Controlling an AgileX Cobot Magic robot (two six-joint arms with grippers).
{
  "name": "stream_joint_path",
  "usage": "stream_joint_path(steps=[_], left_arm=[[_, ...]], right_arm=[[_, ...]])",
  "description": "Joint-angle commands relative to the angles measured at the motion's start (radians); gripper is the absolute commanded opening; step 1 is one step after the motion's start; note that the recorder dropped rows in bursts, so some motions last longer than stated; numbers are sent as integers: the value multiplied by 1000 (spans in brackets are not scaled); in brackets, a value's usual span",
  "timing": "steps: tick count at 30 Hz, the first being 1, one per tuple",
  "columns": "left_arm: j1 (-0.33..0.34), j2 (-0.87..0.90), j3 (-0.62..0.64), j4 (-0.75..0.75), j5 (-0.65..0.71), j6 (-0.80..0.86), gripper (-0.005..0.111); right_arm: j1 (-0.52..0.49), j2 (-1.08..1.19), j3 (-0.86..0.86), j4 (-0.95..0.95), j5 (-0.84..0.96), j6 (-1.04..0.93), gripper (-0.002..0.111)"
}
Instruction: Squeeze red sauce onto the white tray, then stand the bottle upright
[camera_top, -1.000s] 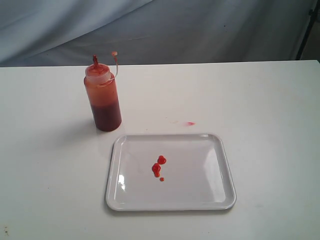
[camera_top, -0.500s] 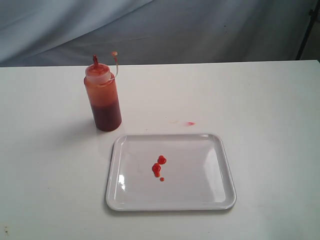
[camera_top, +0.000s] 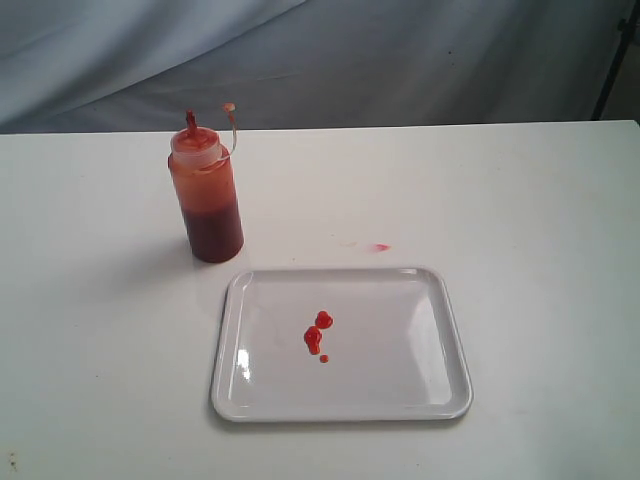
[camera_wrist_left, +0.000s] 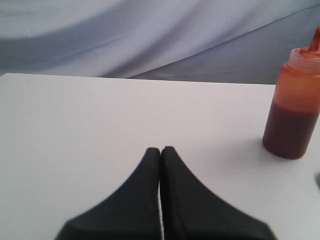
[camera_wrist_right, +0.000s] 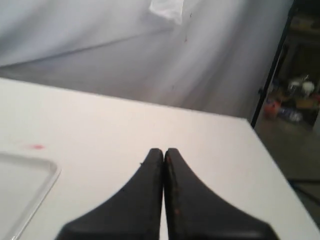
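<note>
The bottle (camera_top: 206, 195) stands upright on the white table, just behind the white tray's (camera_top: 440, 300) far left corner, its tip cap hanging off the nozzle. Small blobs of red sauce (camera_top: 316, 334) lie near the tray's middle. Neither arm shows in the exterior view. My left gripper (camera_wrist_left: 160, 150) is shut and empty above the bare table, well apart from the bottle (camera_wrist_left: 295, 107). My right gripper (camera_wrist_right: 164, 151) is also shut with nothing in it, beside the tray's corner (camera_wrist_right: 30, 185).
A faint pink smear (camera_top: 379, 246) marks the table just behind the tray. A grey cloth backdrop hangs behind the table. The table's right edge (camera_wrist_right: 272, 170) drops off to a floor with clutter beyond.
</note>
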Motion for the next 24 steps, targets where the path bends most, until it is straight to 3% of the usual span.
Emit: stream_joint_path(steps=[1, 24], left_arm=[[-8, -4, 4, -1, -8, -11, 1], [-8, -4, 4, -1, -8, -11, 1]], right_arm=[[-7, -4, 4, 1, 144, 93, 0], [-7, -4, 4, 1, 157, 148, 0]])
